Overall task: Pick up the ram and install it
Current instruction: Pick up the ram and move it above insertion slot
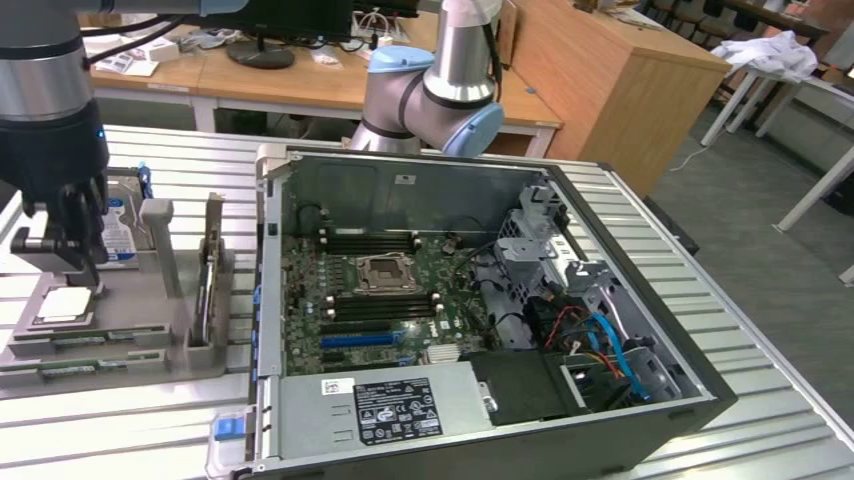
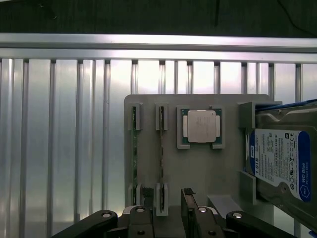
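Two ram sticks stand on edge in a grey fixture (image 2: 198, 173). The one nearer the silver processor chip (image 2: 201, 126) is a thin green ram stick (image 2: 161, 148), and the second ram stick (image 2: 133, 148) lies parallel beside it. In the exterior view they lie at the fixture's near end, ram (image 1: 87, 340) and second ram (image 1: 67, 368). My gripper (image 2: 165, 201) is open, its dark fingers (image 2: 187, 201) standing either side of the nearer stick's end and above it. It holds nothing. In the exterior view the gripper (image 1: 80, 268) hangs over the fixture at the left.
An open computer case (image 1: 667, 400) sits on the slatted metal table (image 1: 774, 330) to the exterior view's right of the fixture, with the motherboard (image 1: 441, 300) and its memory slots (image 1: 380, 308) exposed. A blue-labelled hard drive (image 2: 280, 163) stands in the fixture beside the processor. A second arm (image 1: 441, 70) rises behind the case.
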{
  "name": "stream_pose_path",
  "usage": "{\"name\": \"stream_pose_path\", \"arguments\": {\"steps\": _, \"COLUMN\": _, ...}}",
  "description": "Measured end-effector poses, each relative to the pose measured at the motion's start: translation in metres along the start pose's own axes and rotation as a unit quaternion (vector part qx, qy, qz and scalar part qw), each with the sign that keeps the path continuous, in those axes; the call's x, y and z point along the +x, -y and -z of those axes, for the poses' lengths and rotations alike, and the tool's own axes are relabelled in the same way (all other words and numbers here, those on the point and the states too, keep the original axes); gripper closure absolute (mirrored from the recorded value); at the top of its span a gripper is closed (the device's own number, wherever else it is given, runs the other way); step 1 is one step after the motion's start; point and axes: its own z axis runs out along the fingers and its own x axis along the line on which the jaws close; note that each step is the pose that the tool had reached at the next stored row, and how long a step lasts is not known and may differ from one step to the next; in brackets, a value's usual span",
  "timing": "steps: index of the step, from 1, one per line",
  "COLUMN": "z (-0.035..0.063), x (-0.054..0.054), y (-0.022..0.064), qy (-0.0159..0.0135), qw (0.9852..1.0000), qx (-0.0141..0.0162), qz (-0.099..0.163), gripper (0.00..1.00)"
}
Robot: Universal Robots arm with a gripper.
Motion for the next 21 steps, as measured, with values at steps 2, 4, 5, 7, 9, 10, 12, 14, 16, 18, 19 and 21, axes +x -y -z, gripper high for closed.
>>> {"name": "stream_pose_path", "arguments": {"steps": 2, "z": -0.0006, "x": 0.0000, "y": 0.0000, "qy": 0.0000, "qw": 1.0000, "qx": -0.0001, "qz": 0.000, "gripper": 0.64}}
{"name": "stream_pose_path", "arguments": {"steps": 4, "z": -0.0012, "x": 0.0000, "y": 0.0000, "qy": 0.0000, "qw": 1.0000, "qx": -0.0001, "qz": 0.001, "gripper": 0.64}}
{"name": "stream_pose_path", "arguments": {"steps": 5, "z": -0.0015, "x": 0.0000, "y": 0.0001, "qy": 0.0000, "qw": 1.0000, "qx": -0.0002, "qz": 0.001, "gripper": 0.64}}
{"name": "stream_pose_path", "arguments": {"steps": 7, "z": -0.0021, "x": 0.0000, "y": 0.0001, "qy": -0.0001, "qw": 1.0000, "qx": -0.0004, "qz": 0.001, "gripper": 0.64}}
{"name": "stream_pose_path", "arguments": {"steps": 9, "z": -0.0028, "x": 0.0000, "y": 0.0001, "qy": -0.0002, "qw": 1.0000, "qx": -0.0006, "qz": 0.002, "gripper": 0.64}}
{"name": "stream_pose_path", "arguments": {"steps": 10, "z": -0.0031, "x": 0.0000, "y": 0.0001, "qy": -0.0004, "qw": 1.0000, "qx": -0.0008, "qz": 0.002, "gripper": 0.64}}
{"name": "stream_pose_path", "arguments": {"steps": 12, "z": -0.0039, "x": 0.0000, "y": 0.0001, "qy": -0.0005, "qw": 1.0000, "qx": -0.0009, "qz": 0.002, "gripper": 0.64}}
{"name": "stream_pose_path", "arguments": {"steps": 14, "z": -0.0050, "x": 0.0000, "y": 0.0002, "qy": -0.0006, "qw": 1.0000, "qx": -0.0011, "qz": 0.002, "gripper": 0.64}}
{"name": "stream_pose_path", "arguments": {"steps": 16, "z": -0.0064, "x": 0.0000, "y": 0.0002, "qy": -0.0006, "qw": 1.0000, "qx": -0.0012, "qz": 0.003, "gripper": 0.64}}
{"name": "stream_pose_path", "arguments": {"steps": 18, "z": -0.0079, "x": 0.0000, "y": 0.0002, "qy": -0.0007, "qw": 1.0000, "qx": -0.0012, "qz": 0.003, "gripper": 0.64}}
{"name": "stream_pose_path", "arguments": {"steps": 19, "z": -0.0087, "x": 0.0000, "y": 0.0003, "qy": -0.0007, "qw": 1.0000, "qx": -0.0012, "qz": 0.004, "gripper": 0.64}}
{"name": "stream_pose_path", "arguments": {"steps": 21, "z": -0.0101, "x": 0.0000, "y": 0.0003, "qy": -0.0009, "qw": 1.0000, "qx": -0.0013, "qz": 0.004, "gripper": 0.64}}
